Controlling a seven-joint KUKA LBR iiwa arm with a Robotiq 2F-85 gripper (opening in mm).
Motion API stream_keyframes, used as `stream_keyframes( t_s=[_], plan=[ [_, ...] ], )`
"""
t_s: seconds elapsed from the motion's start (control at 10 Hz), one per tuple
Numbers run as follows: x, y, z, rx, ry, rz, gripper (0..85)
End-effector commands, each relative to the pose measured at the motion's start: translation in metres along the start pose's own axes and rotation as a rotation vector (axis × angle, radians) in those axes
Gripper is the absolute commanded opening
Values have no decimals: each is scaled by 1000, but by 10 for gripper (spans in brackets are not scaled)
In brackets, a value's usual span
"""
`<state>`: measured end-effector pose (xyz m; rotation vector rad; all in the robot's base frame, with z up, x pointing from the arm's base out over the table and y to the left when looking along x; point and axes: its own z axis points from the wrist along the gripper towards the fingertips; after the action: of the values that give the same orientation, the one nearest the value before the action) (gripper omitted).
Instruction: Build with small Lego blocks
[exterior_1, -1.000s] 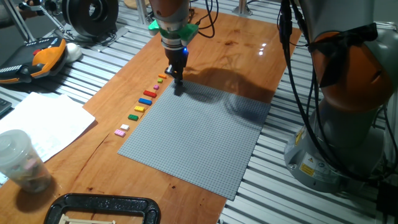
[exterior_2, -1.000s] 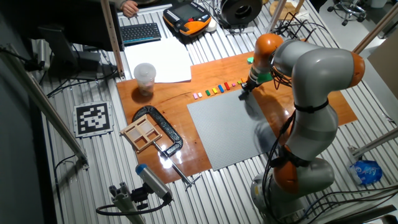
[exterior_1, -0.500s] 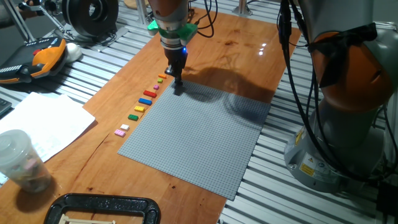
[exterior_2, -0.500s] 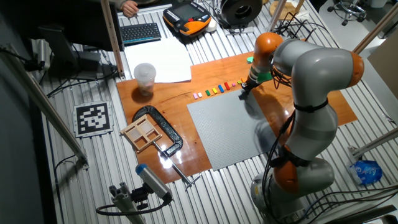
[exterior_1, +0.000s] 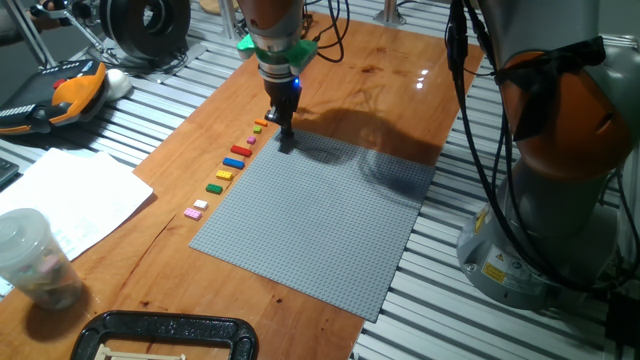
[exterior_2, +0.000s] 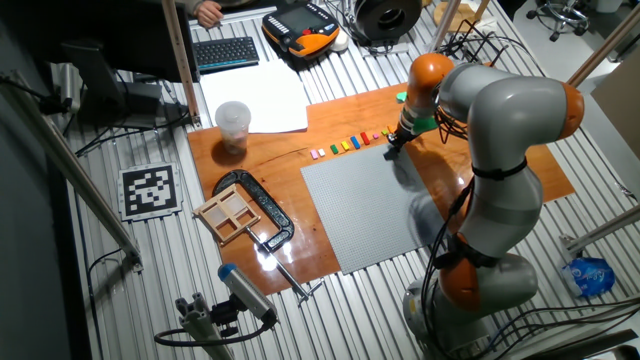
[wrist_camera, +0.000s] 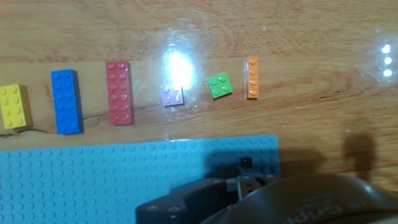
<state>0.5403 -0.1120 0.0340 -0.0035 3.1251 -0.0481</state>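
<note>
The two-finger gripper (exterior_1: 286, 140) sits low at the far corner of the large flat grey studded baseplate (exterior_1: 330, 220), fingertips right at the plate surface. In hand view a tiny black brick (wrist_camera: 245, 163) shows on the plate near its corner, just ahead of the fingertips; the fingers are shut, but can't tell whether they pinch it, since the dark gripper body blocks the view of any contact.

The other small Lego blocks lie in a row on the wooden tabletop (exterior_1: 380, 70) just beside the plate's edge, none touching it. Hand view, from the gripper end: narrow orange brick (wrist_camera: 252, 78), small green square brick (wrist_camera: 219, 86), small pale purple brick (wrist_camera: 172, 95) under a glare spot, long red brick (wrist_camera: 119, 93), long blue brick (wrist_camera: 65, 101), yellow brick (wrist_camera: 13, 106) at the frame edge. More bricks further along the row, incl. a white/pink pair (exterior_1: 196, 208).

Around: clear plastic cup (exterior_2: 232, 124) w/ white paper sheets (exterior_2: 262, 100) next to it, black clamp (exterior_2: 262, 208) holding a small wooden tray (exterior_2: 231, 213), orange-black handheld pendant (exterior_1: 62, 95), keyboard (exterior_2: 224, 52), printed marker tag (exterior_2: 150, 189).
</note>
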Motion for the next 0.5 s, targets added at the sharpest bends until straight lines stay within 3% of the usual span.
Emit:
stream_keyframes(
  t_s=[0.0,0.4],
  plan=[
    [0,0,-1,-2,5,2,0],
    [0,-1,-5,-3,14,5,0]
  ],
)
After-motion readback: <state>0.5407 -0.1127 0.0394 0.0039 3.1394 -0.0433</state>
